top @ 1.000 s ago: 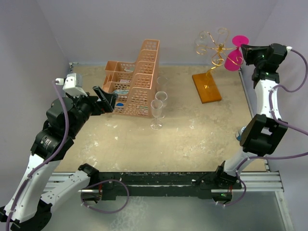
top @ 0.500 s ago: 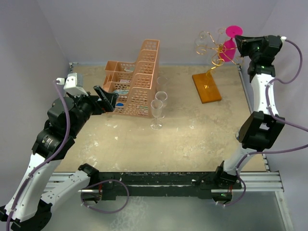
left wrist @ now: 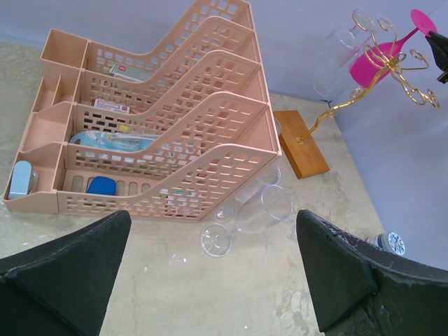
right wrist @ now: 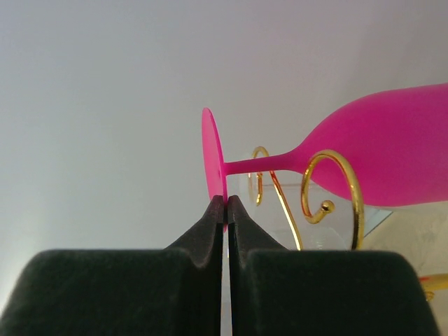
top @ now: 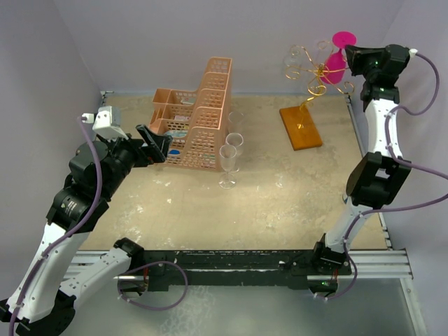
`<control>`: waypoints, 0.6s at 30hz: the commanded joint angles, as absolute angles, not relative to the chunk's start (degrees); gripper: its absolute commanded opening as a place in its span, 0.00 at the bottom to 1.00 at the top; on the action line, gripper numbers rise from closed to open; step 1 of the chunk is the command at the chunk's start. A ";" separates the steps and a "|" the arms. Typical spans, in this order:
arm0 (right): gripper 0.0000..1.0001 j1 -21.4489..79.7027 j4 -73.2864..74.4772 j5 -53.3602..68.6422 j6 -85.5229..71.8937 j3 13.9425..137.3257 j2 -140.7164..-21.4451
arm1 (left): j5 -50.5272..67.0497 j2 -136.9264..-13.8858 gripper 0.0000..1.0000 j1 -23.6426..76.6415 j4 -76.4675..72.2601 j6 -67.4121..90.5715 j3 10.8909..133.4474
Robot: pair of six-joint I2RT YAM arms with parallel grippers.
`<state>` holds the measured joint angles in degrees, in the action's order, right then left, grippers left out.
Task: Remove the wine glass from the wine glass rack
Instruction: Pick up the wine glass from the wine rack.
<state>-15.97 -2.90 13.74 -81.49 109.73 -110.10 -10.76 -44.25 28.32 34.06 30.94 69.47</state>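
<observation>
The right jaws are pressed fully together on the thin edge of the wine glass's foot (right wrist: 212, 157), and the black padded fingertips (right wrist: 208, 222) hold nothing but that rim. Because only a flat disc is pinched, the glass can probably swing about the grip. The pull is therefore best made slowly and in a straight line along the stem, with the wrist kept level so the bowl does not sag.

Just beyond the jaws, the wine glass (right wrist: 381, 143) lies nearly on its side, foot towards the jaws and bowl away from them. A gold curl (right wrist: 334, 183) of the wine glass rack (top: 313, 70) crosses in front of the point where stem meets bowl. The glass is judged not yet free of the wire, so it should be slid out through the open side of the curl, not lifted against it. The stand looks light enough to tip or be dragged.

The glass is an opaque pink with a dull sheen, a slender stem and a rounded bowl. The rack is thin bright wire wound into spirals, each ending in a small ball. Well below the jaws, its curved stalk is fixed to a flat orange slab (top: 300, 127) on the speckled beige table (top: 280, 210).

Far across from the right jaws, the left jaws are spread as wide as they go and hold nothing. They hover near a peach lattice basket (left wrist: 175, 133) and two clear glasses (top: 229, 158).
</observation>
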 commanded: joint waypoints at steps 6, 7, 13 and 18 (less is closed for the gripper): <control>0.00 -19.24 -4.96 9.00 -82.77 110.62 -103.80 | -10.36 -44.29 0.99 28.65 32.95 31.71 70.75; 0.00 -19.82 -4.98 9.09 -82.59 110.05 -103.13 | -10.23 -44.22 0.99 28.65 32.89 31.79 70.75; 0.00 -23.05 -5.01 7.59 -80.03 105.15 -97.15 | -9.31 -44.21 0.99 28.65 32.84 32.26 70.71; 0.00 -24.61 -6.35 7.50 -77.05 95.94 -89.09 | -7.73 -44.41 0.99 28.65 32.77 33.40 70.53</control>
<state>-24.14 -2.85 8.43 -80.36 101.51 -97.08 -9.72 -44.25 28.32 34.11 31.92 69.47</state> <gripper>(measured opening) 0.008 0.991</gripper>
